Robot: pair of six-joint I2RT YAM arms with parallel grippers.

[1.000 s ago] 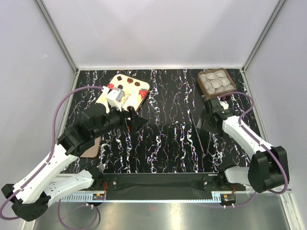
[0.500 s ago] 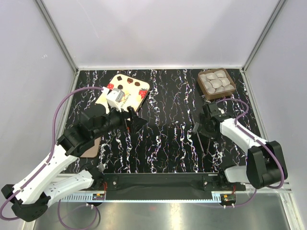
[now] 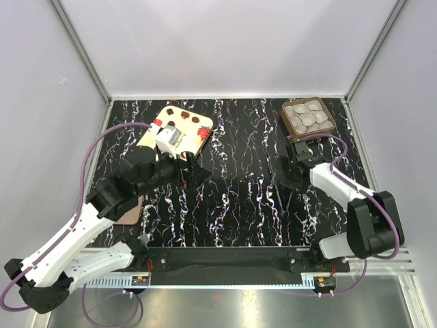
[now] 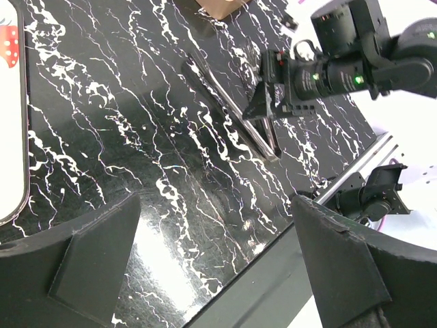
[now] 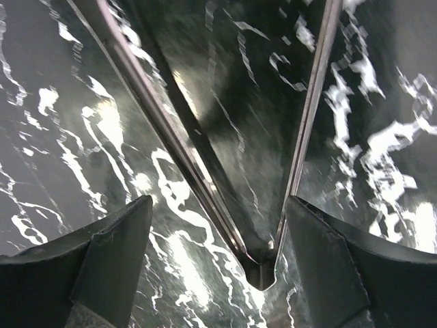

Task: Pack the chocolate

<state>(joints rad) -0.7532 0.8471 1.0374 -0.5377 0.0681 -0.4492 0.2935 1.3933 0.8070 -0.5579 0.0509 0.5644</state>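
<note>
1. Two grippers share the work. The right gripper hangs low over the thin V-shaped metal tongs. Its jaws are spread and straddle the joined end without gripping it, probably ready to pinch them as a tool.
2. The left gripper hovers wide open and empty beside the flat cream strawberry-printed lid, at the far-left corner of the black marbled table.
3. The pale grey round chocolate pieces sit in the small square brown tray at the far-right corner. The tray is square, so it has no long axis, and its sides sit slightly skewed to the table's edges.
4. The tongs run roughly from far to near, open end towards the tray.
</note>
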